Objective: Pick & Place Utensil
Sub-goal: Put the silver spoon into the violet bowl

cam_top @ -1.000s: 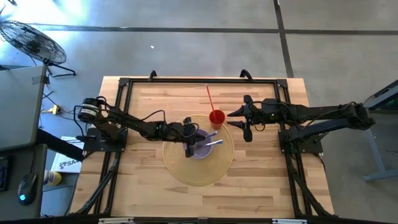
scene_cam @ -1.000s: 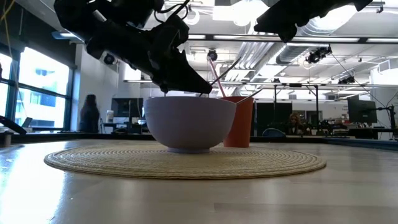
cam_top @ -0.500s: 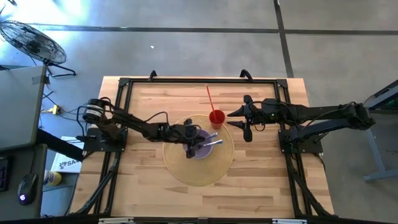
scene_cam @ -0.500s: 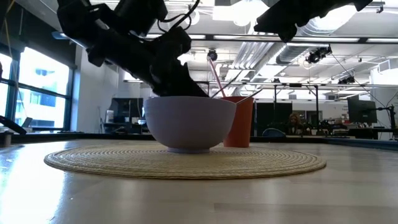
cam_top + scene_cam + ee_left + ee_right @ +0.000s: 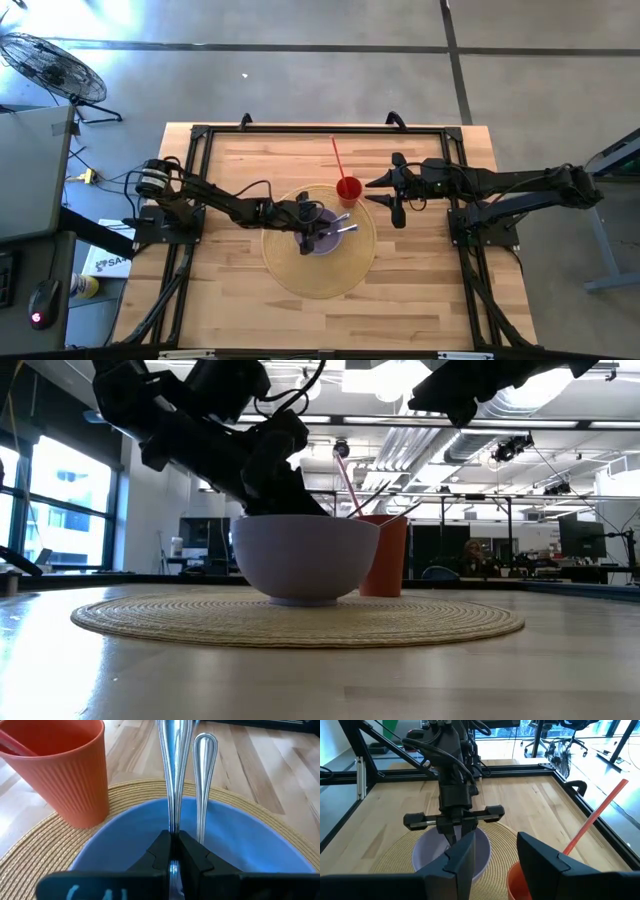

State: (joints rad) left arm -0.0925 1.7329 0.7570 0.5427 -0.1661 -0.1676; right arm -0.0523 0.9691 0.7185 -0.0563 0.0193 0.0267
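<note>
A pale blue bowl [image 5: 327, 236] stands on a round woven mat [image 5: 318, 262], with two silver utensils in it. My left gripper [image 5: 172, 842] reaches down into the bowl from the table's left, shut on one utensil [image 5: 172, 775]. The second utensil [image 5: 202, 780] lies beside it, its handle leaning over the bowl's rim. An orange cup [image 5: 348, 188] with a red straw [image 5: 338, 158] stands on the mat next to the bowl. My right gripper [image 5: 372, 192] hangs open above the cup's right side, holding nothing. My left gripper pinches the utensil's slim shaft [image 5: 173, 827] between its two fingertips, inside the bowl. The fingers come slanting down from the table's left and lie along the utensil. The handle runs out ahead over the bowl's rim; whether it rests there I cannot tell.
The cup [image 5: 385, 555] stands close behind the bowl [image 5: 305, 555] on its right side. Bare wooden tabletop [image 5: 420, 290] lies all around the mat, inside a black frame [image 5: 300, 130].
My left gripper has sunk a little, deeper into the bowl, staying shut on the utensil. My right gripper has kept still.
</note>
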